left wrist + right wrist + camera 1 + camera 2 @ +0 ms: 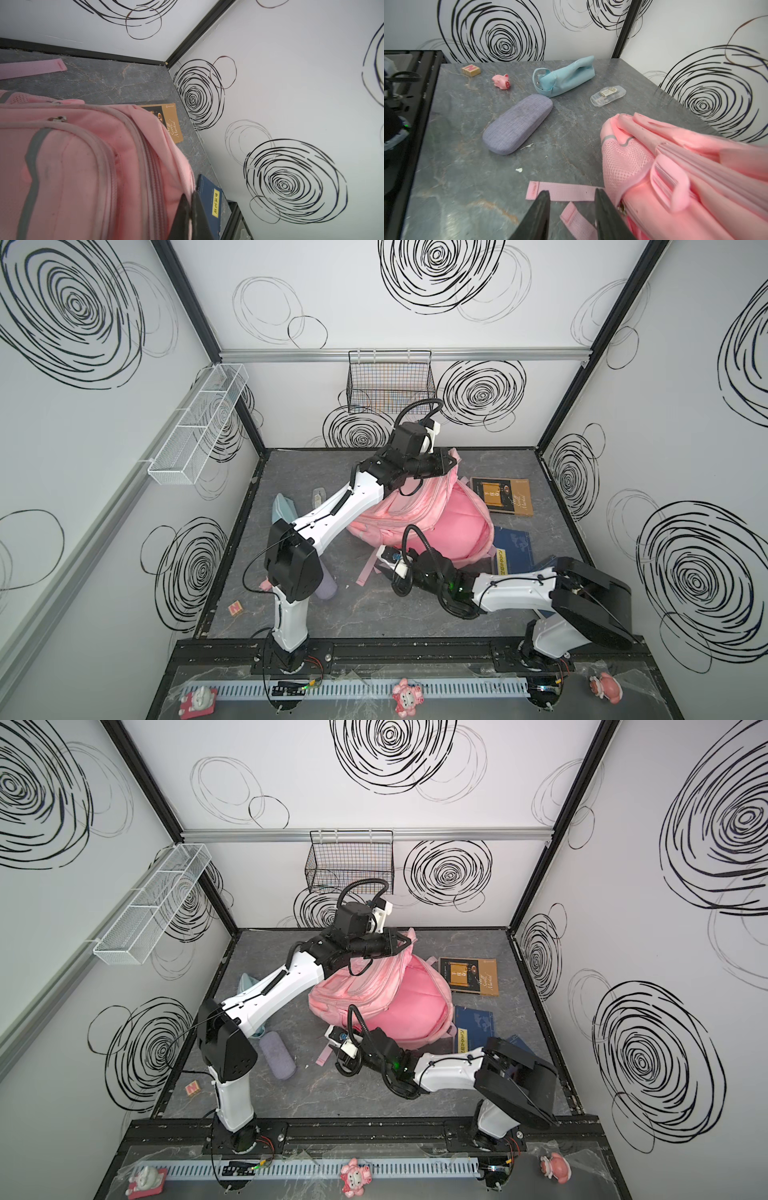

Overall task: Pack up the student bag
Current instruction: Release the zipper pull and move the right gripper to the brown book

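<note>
Two jobs are split between the arms here, as I read it: one holds the student bag (449, 526) open while the other is free to fetch something to go in. The bag sits mid-worktop (467, 176), its top end lifted toward the back wall, and in both top views a smooth pink hollow faces the right side, which looks like the open main compartment. The left fingers (180, 218) are pressed together with pink fabric caught between them, pinching the bag's upper rim just beside its zip tracks. The right fingers (537, 216) are spread with nothing between them. They hover low over the loose pink strap (562, 191) lying on the worktop, and the bag's mesh side pocket is just beside one of them. Nothing appears packed yet: the purple case (517, 124), teal pouch (566, 76) and clear box (608, 95) lie apart from the bag on the left. A brown book (505, 495) and a blue book (513, 547) lie close against its right side. The next move probably calls for the right arm to swing clear of the strap and close on one item. It would then carry that to the opening without knocking the left arm's hold loose, since the soft fabric could slip or sag shut.
</note>
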